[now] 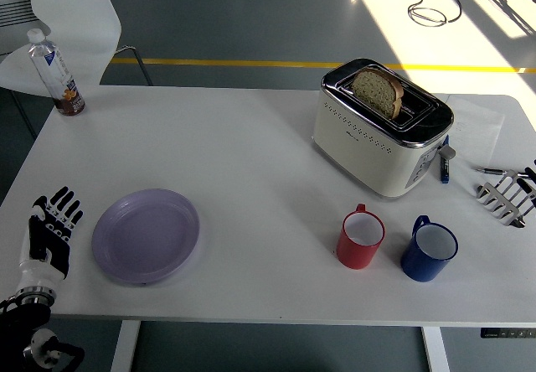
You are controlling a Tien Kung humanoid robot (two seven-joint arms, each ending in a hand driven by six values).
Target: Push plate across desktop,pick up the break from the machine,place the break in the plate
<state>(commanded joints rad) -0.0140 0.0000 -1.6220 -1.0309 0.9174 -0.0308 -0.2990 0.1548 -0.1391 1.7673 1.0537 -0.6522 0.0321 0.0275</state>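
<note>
Left hand (52,231) just above bench (251,154), fingers (63,204) spread, empty.
Lilac plate (146,235) lies at its 3 o'clock, apart; bread (378,90) stands in toaster (381,129).

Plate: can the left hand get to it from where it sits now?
Probably yes. The left hand hovers just above the table just left of the purple plate, fingers spread, with only bare table between them.
</note>
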